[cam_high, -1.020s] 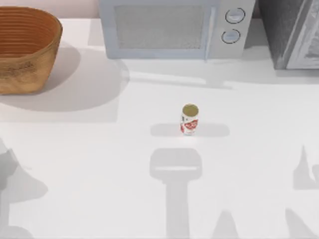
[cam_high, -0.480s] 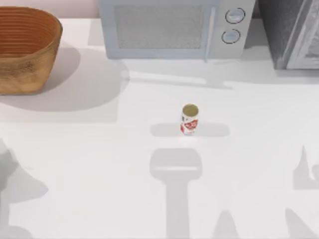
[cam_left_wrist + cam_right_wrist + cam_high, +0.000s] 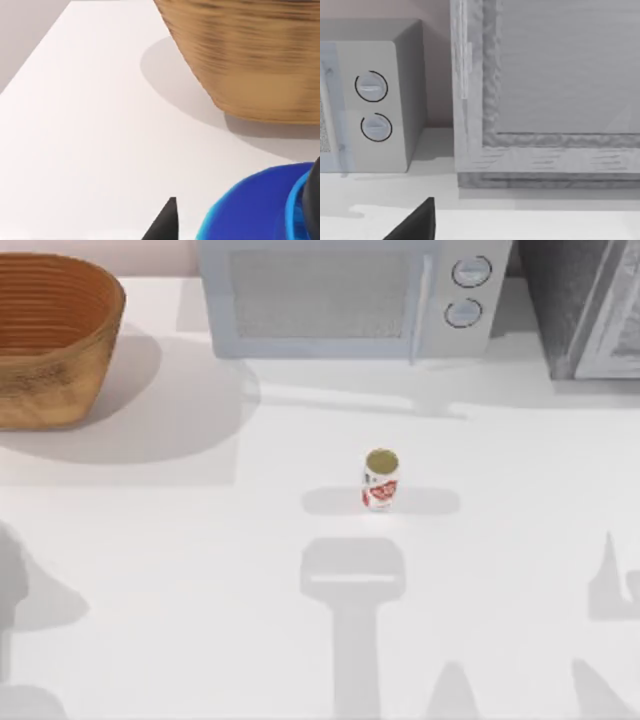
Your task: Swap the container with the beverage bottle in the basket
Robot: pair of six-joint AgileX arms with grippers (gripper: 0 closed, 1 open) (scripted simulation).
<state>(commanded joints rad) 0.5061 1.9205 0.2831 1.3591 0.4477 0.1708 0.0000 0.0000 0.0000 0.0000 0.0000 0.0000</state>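
The beverage bottle [image 3: 380, 480], small and white with red markings and a tan top, stands upright near the middle of the table. At the far left corner sits the orange-brown woven basket [image 3: 50, 335]; its outer wall [image 3: 250, 60] looms close in the left wrist view. A blue round-edged container [image 3: 250, 215] lies on the table just in front of that wall, beside a dark tip of my left gripper [image 3: 167, 222]. A dark tip of my right gripper [image 3: 420, 222] points at the appliances on the far right.
A white microwave [image 3: 350, 295] with two dials stands along the back edge, also seen as the microwave [image 3: 370, 105] in the right wrist view. A grey cabinet-like appliance [image 3: 590, 305] fills the back right corner. Arm shadows fall across the front of the table.
The arm shadow at the table's left edge has shifted slightly. The bottle and the basket have not moved.
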